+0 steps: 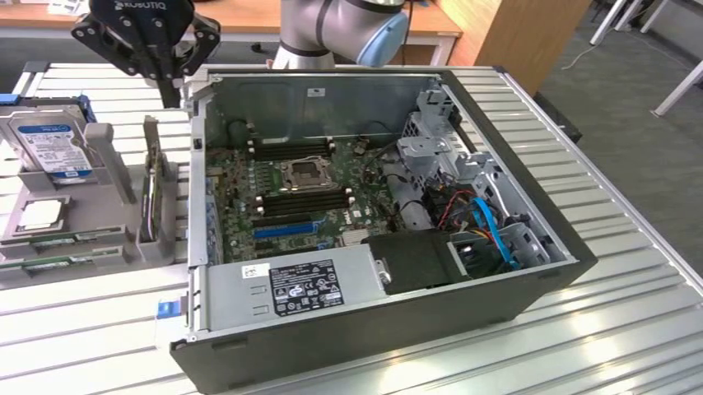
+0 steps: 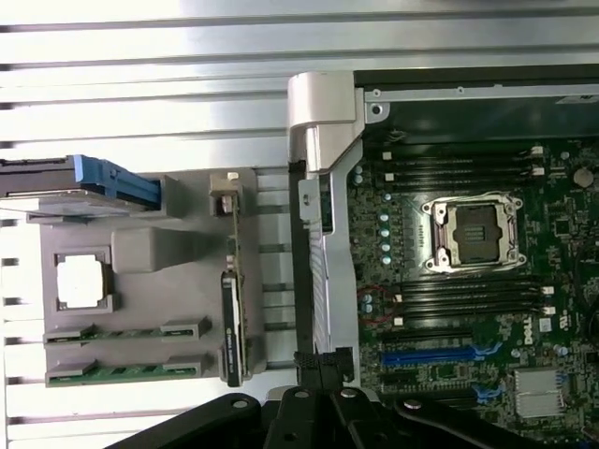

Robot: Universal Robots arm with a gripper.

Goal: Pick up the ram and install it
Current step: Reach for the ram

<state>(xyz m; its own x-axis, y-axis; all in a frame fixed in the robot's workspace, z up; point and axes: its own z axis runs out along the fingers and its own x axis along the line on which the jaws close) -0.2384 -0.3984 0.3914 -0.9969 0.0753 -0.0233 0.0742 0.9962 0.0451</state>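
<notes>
The step in hand looks like the pick, not yet begun, as nothing is held. The gripper [image 1: 167, 81] hangs with jaws pressed together near the far corner of the case [image 1: 363, 329]. Two ram sticks [image 1: 49, 240] lie flat in the tray [image 1: 110, 144], at about 7 o'clock from the gripper in the exterior view, side by side. Taking one calls for spread jaws lined up along its thin edge. The drive [image 1: 49, 144] and an upright card [image 1: 151, 185] stand near that path. The slots [image 1: 296, 197] look empty.
</notes>
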